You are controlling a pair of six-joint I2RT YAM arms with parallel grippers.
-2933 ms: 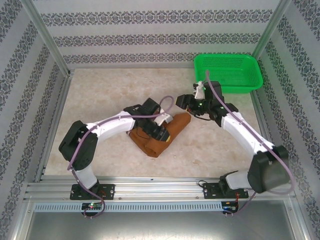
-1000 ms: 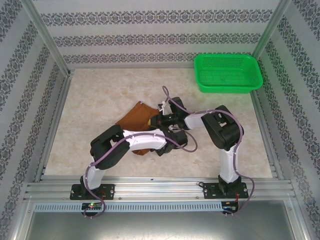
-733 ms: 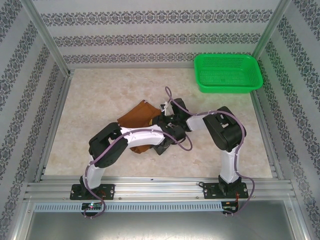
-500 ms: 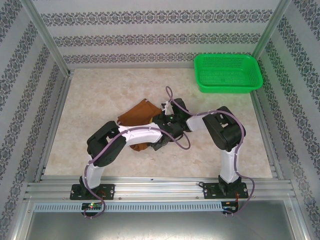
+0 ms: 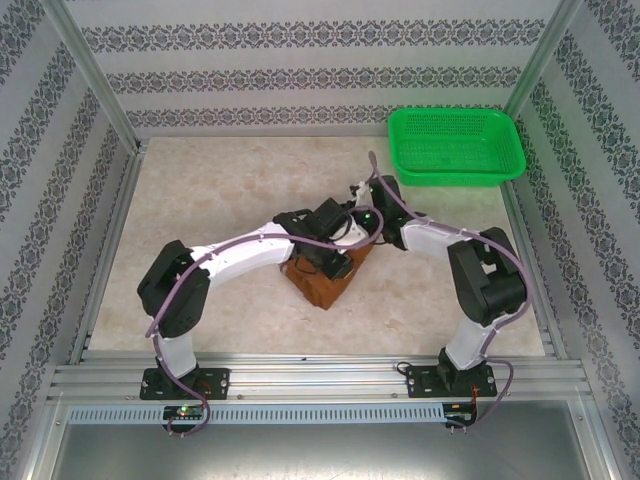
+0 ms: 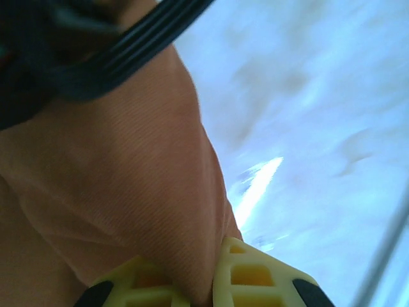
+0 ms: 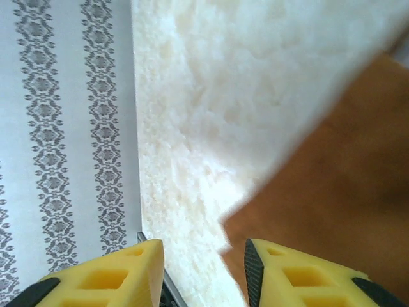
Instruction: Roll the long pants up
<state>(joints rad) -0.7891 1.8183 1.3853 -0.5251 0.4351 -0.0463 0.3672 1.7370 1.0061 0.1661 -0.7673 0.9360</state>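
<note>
The roll looked not yet formed, judging by how the cloth lay: the long pants (image 5: pixel 322 285) sat as a loose, folded length of rust-brown cloth in the middle of the bench (image 5: pixel 200 190), well apart from the green basket (image 5: pixel 455 145) at the far right corner. Both arms reached in over the cloth, the left from the near left and the right from the near right.

In the left wrist view, the left pincer (image 6: pixel 203 291) was clamped together on a fold of the brown cloth, which rose taut and finely ribbed from between its yellow fingertips (image 6: pixel 255 275). The right pincer (image 7: pixel 204 275) stood apart with nothing between its tips; the edge of the cloth lay just beside its right-hand tip, over pale bench.

The step in hand appeared to be folding or turning the cloth by the pinched fold. The next move probably called for the right pincer to take hold of, or press down, the free edge near it, so the fold would not spring loose when the left one let go.

No legs, buttons or lining could be made out in the cloth.
</note>
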